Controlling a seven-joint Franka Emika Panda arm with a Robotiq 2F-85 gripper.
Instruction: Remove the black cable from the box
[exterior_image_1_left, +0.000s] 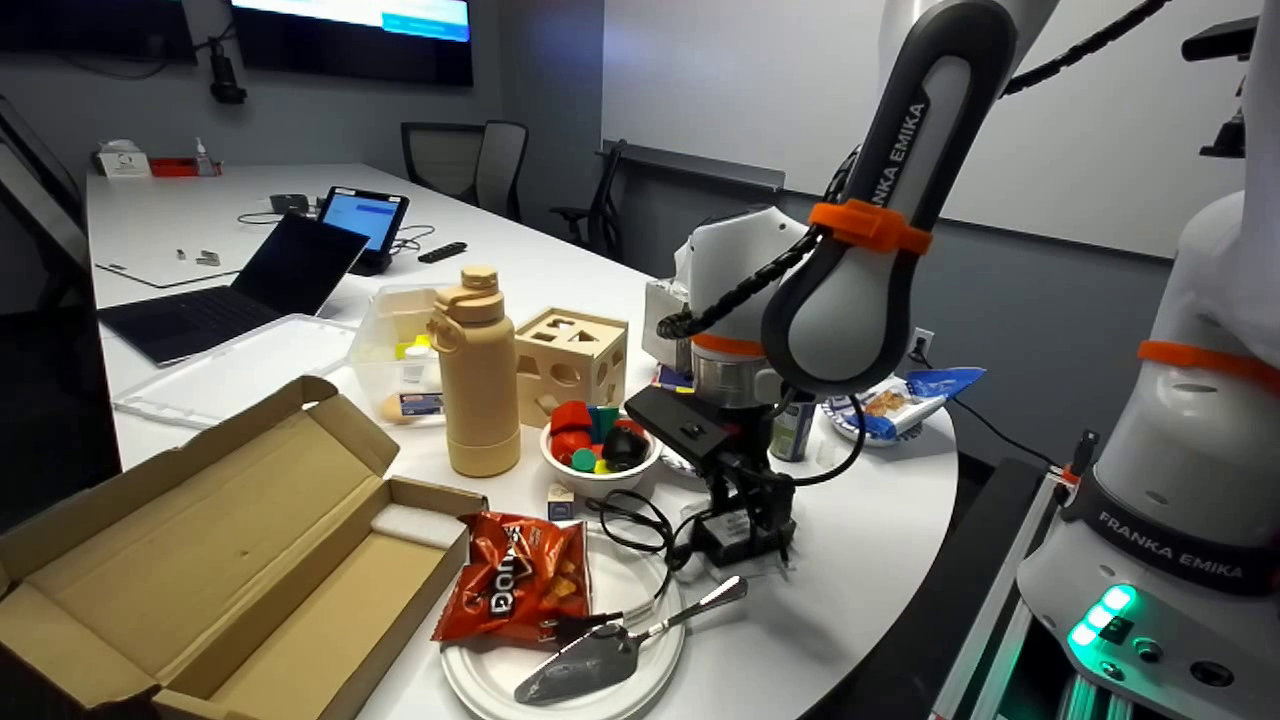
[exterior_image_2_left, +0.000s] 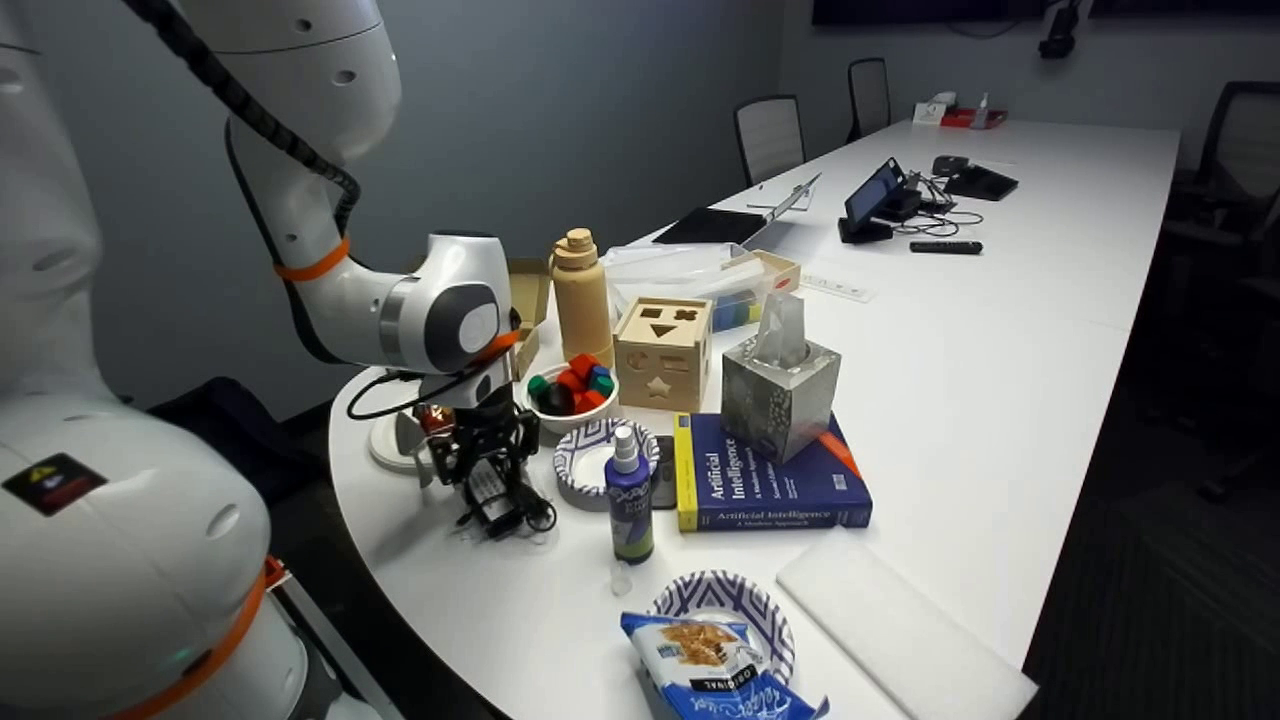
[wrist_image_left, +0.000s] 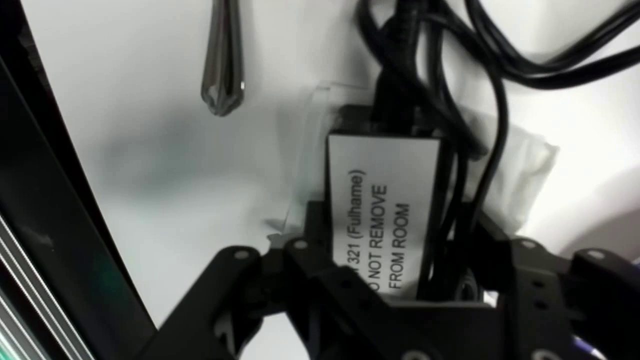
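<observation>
The black cable (exterior_image_1_left: 668, 540) has a black power adapter (wrist_image_left: 385, 175) with a white label. The adapter is between my gripper's fingers (wrist_image_left: 400, 222) in the wrist view. The left finger is against the adapter's edge, and the right finger presses against cable strands beside it. My gripper (exterior_image_1_left: 745, 525) is at the table's right part, right of the plate. The cable loops left toward the plate. Clear plastic lies under the adapter. I cannot tell whether the adapter touches the table. The open cardboard box (exterior_image_1_left: 330, 600) stands at the left and holds a white foam piece (exterior_image_1_left: 420, 525).
A white plate (exterior_image_1_left: 660, 670) holds a red chip bag (exterior_image_1_left: 520, 580) and a cake server (exterior_image_1_left: 590, 665). Near the gripper are a bowl of blocks (exterior_image_1_left: 600, 485), a patterned plate (exterior_image_2_left: 590, 460) and a spray bottle (exterior_image_2_left: 630, 500). A tan bottle (exterior_image_1_left: 480, 380) and wooden cube (exterior_image_1_left: 575, 360) stand behind.
</observation>
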